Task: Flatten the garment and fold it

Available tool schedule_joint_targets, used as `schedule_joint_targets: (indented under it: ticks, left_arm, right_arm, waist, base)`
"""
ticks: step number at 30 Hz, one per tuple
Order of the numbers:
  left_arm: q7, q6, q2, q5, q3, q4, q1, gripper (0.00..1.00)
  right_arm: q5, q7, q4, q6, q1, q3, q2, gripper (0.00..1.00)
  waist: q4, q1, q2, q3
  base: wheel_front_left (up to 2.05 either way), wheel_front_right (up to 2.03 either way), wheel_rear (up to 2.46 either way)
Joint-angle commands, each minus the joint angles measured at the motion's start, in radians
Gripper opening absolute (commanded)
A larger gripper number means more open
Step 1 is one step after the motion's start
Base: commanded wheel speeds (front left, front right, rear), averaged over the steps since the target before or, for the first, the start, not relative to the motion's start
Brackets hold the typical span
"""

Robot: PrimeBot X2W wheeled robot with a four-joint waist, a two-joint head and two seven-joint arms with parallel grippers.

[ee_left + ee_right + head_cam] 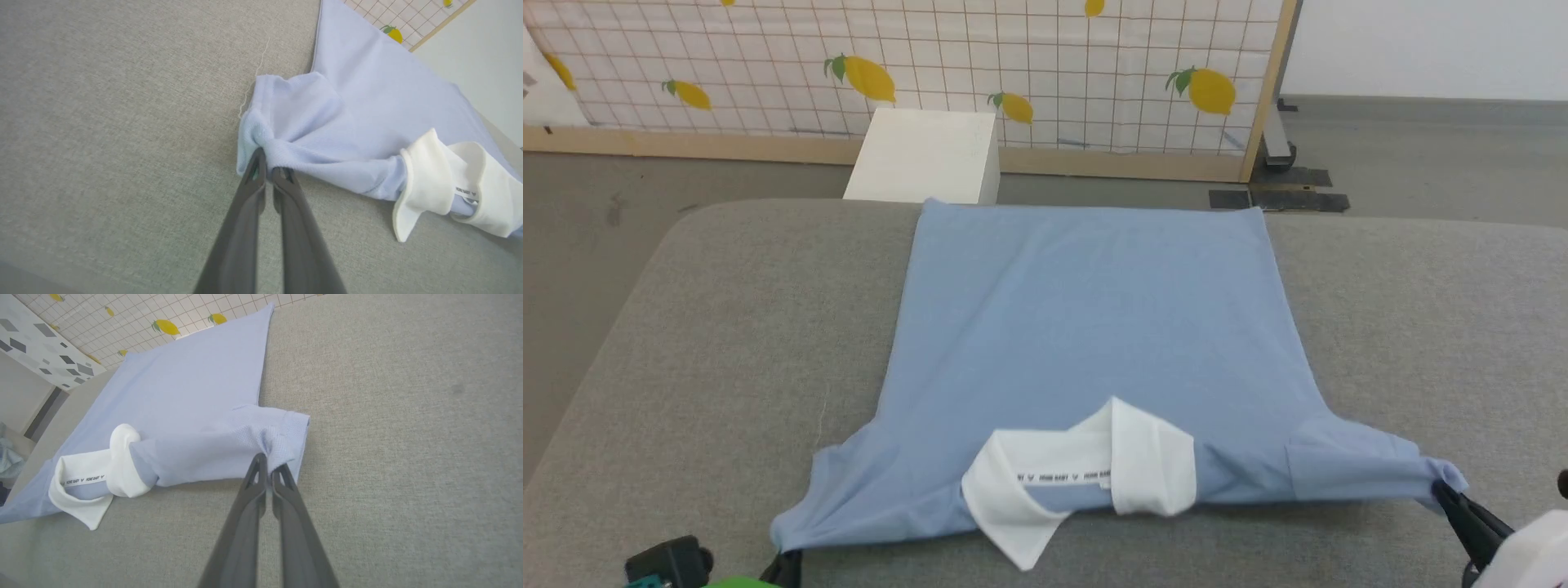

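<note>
Flattening stage, looks like: garment (pixel 1086 327) is spread back-up on the grey cushion (pixel 727 327), collar nearest the robot. Left gripper (pixel 269 171) is clamped tight on one sleeve (pixel 265 118) end, right gripper (pixel 267 469) on the other. Next, sleeves probably need to be tugged outward evenly before folding.

- This looks like a staged test room or lab rather than a lived-in home.
- A wide grey fabric-covered surface (pixel 686 343) sits over a bare grey floor (pixel 1421 163).
- Behind it is a wooden-framed partition screen printed with a grid and yellow lemons (pixel 1054 73). It rests on a grey metal foot (pixel 1278 139), with black tape patches (pixel 1290 198) on the floor beside it.
- A plain white block (pixel 923 155) sits against the screen, and a blank white wall (pixel 1421 41) lies beyond.
- A white panel with grey geometric shapes (pixel 41 347) shows in the right wrist view.
</note>
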Motion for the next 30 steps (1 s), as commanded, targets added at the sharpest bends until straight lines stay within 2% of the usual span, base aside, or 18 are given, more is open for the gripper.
schedule_joint_targets:
  ticks: [1, 4, 7, 12, 18, 20, 25, 30]
  left_arm:
    - [0.011, 0.027, 0.025, 0.002, 0.012, -0.021, 0.028, 0.00]
    - [0.054, 0.072, 0.065, 0.030, 0.000, -0.064, 0.046, 0.00]
    - [0.106, 0.093, 0.101, 0.067, -0.033, -0.086, 0.020, 0.00]
    - [0.183, 0.090, 0.133, 0.116, -0.095, -0.062, -0.060, 0.00]
    - [0.196, 0.066, 0.114, 0.131, -0.125, -0.013, -0.135, 0.00]
    - [0.186, 0.059, 0.105, 0.132, -0.126, -0.004, -0.153, 0.00]
    - [0.168, 0.052, 0.085, 0.128, -0.123, 0.017, -0.178, 0.00]
    - [0.152, 0.053, 0.073, 0.117, -0.116, 0.027, -0.169, 0.00]
  right_arm:
    - [-0.015, 0.026, -0.029, 0.004, 0.022, -0.018, 0.006, 0.00]
    - [-0.044, 0.089, -0.077, 0.004, 0.042, -0.041, 0.014, 0.00]
    - [-0.075, 0.165, -0.110, 0.004, 0.033, -0.028, 0.006, 0.00]
    - [-0.138, 0.318, -0.113, 0.004, -0.037, 0.074, -0.054, 0.00]
    - [-0.188, 0.533, -0.024, 0.004, -0.140, 0.213, -0.111, 0.00]
    - [-0.202, 0.572, 0.005, 0.004, -0.169, 0.245, -0.120, 0.00]
    - [-0.213, 0.640, 0.092, 0.004, -0.207, 0.335, -0.144, 0.00]
    - [-0.197, 0.649, 0.163, 0.004, -0.218, 0.383, -0.157, 0.00]
  waist:
    - [-0.004, 0.0001, -0.0001, -0.002]
    - [-0.007, 0.0001, -0.0001, 0.001]
    - [-0.009, 0.0001, -0.0001, 0.013]
    - [-0.018, 0.0001, -0.0001, 0.036]
    - [-0.024, 0.0001, -0.0001, 0.066]
    - [-0.022, 0.0001, -0.0001, 0.081]
    - [-0.015, 0.0001, -0.0001, 0.100]
    - [-0.014, 0.0001, -0.0001, 0.103]
  base:
    - [0.00, 0.00, 0.00]
    - [0.00, 0.00, 0.00]
    - [0.00, 0.00, 0.00]
    - [0.00, 0.00, 0.00]
    - [0.00, 0.00, 0.00]
    - [0.00, 0.00, 0.00]
    - [0.00, 0.00, 0.00]
    - [0.00, 0.00, 0.00]
